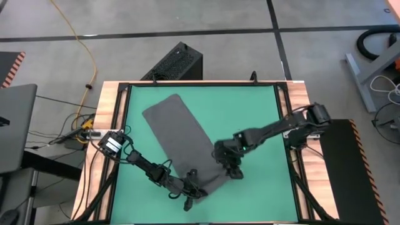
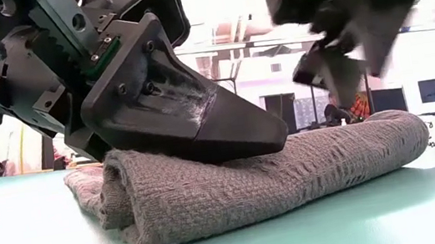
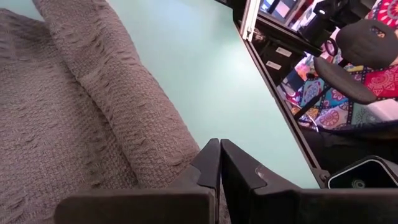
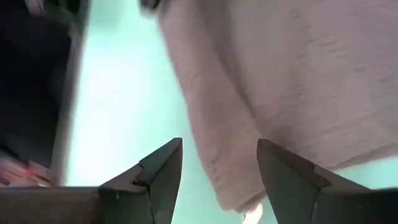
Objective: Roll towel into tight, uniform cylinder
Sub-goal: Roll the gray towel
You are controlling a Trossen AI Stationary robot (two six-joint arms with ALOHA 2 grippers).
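The dark grey towel (image 1: 178,131) lies slantwise on the green mat, its far end flat. Its near end is rolled over into a thick fold (image 2: 210,194). My left gripper (image 1: 190,187) is shut and lies on that rolled near end; it also shows in the left wrist view (image 3: 219,155). My right gripper (image 1: 232,172) is open and hovers above the towel's right edge near the roll, with the cloth's edge (image 4: 211,155) below its fingers, and touches nothing that I can see. A small white tag (image 2: 434,134) shows at the towel's end. My left gripper presses its shut fingers (image 2: 227,133) down on the top of the rolled fold (image 3: 168,149) at the towel's near end. The fingers come slanting down from the table's left and lie across the roll. The roll rests on the mat under them.
The green mat (image 1: 250,112) has bare room on the right and at the far side. A raised dark frame (image 1: 284,119) bounds it. A black box (image 1: 178,62) stands beyond the far edge. Chairs and room clutter (image 3: 348,68) lie past the table.
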